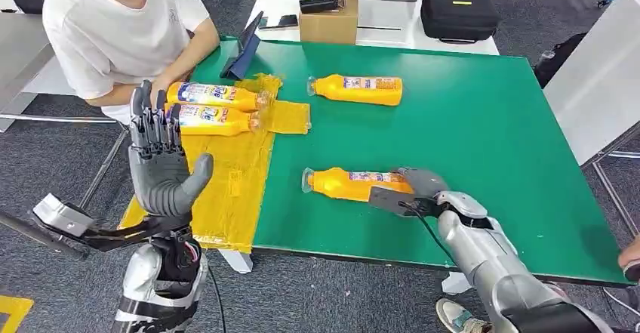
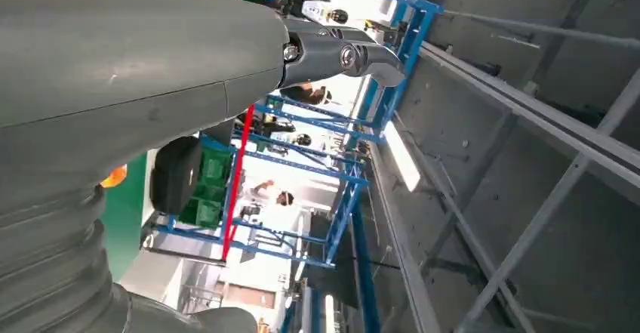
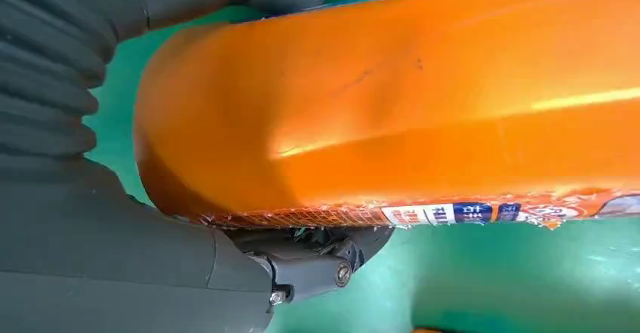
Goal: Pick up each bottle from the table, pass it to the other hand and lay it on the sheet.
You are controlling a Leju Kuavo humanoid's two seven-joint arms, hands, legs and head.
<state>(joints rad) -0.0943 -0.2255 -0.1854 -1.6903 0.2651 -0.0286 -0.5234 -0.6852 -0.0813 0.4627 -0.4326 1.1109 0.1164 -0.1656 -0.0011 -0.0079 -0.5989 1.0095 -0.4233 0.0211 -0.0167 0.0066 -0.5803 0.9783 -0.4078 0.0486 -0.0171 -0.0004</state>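
Two orange bottles [image 1: 215,94] [image 1: 211,119] lie side by side on the far end of the yellow sheet [image 1: 226,182], at the green table's [image 1: 483,121] left side. A third bottle [image 1: 358,89] lies on the table farther back. The nearest bottle [image 1: 343,183] lies on the table near the front edge, cap pointing left. My right hand [image 1: 423,188] grips its base end; in the right wrist view the bottle [image 3: 423,99] sits against the palm [image 3: 98,220], with a finger [image 3: 317,269] on one side and the thumb on the other. My left hand [image 1: 160,163] is raised upright and open beside the sheet's left edge, also seen close up [image 2: 113,69].
A person in a white shirt [image 1: 113,23] sits at the table's far left corner, forearm resting near the sheet. A tablet [image 1: 245,50] leans at the back edge. A cardboard box [image 1: 328,23] and a black case [image 1: 458,12] stand behind. A shoe [image 1: 456,314] shows by the front edge.
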